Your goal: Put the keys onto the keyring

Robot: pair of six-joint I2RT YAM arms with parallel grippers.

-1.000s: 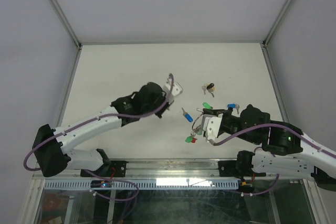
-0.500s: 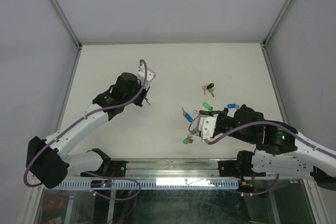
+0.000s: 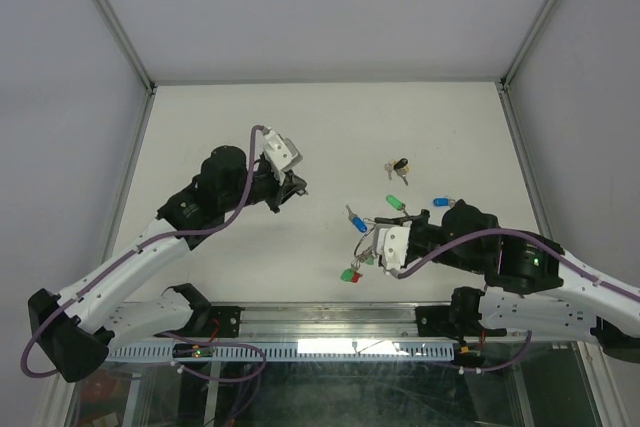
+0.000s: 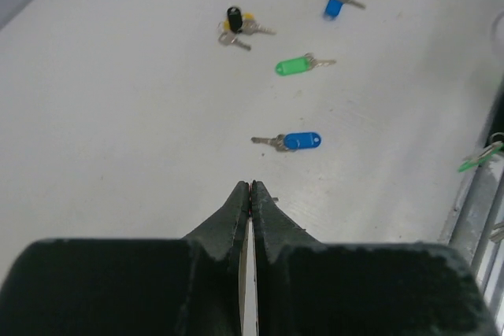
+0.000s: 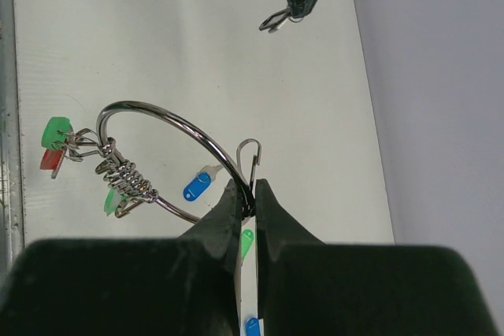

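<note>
My right gripper (image 5: 248,198) is shut on the thin silver keyring (image 5: 169,120) and holds it up off the table (image 3: 378,239). Green and red capped keys (image 5: 55,138) dangle from the ring's coil (image 3: 350,274). My left gripper (image 4: 250,186) is shut; a small silver metal piece (image 5: 276,20) hangs from its tips, and a red sliver shows between them. It hovers left of the ring (image 3: 297,187). Loose on the table lie a blue key (image 4: 295,142), a green key (image 4: 295,64) and another blue key (image 4: 334,7).
A small black-and-yellow key bunch (image 4: 235,21) lies further back (image 3: 398,167). A metal rail (image 3: 330,322) runs along the near table edge by the arm bases. White walls enclose the table on three sides.
My left arm pulled back to the left, away from the keys, then turned its gripper toward the right. My right gripper shifted slightly left with the keyring, and the dangling keys swung left.
</note>
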